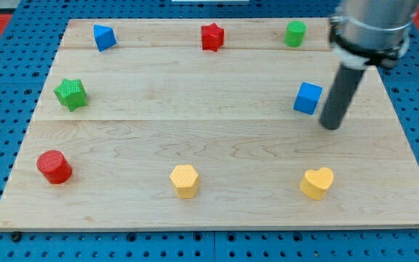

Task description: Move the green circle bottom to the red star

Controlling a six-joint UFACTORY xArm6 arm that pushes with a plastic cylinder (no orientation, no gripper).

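The green circle (294, 33) stands near the view's top right of the wooden board (217, 145). The red star (212, 36) sits at the top middle, to the left of the green circle and apart from it. My tip (330, 125) rests on the board at the right, below and to the right of the green circle. It is just right of a blue cube (308, 98), close to it but with a small gap.
A blue block (104, 36) sits at the top left, a green star (71, 94) at the left, a red cylinder (54, 167) at the bottom left, a yellow hexagon (185, 180) at the bottom middle, and a yellow heart (316, 183) at the bottom right.
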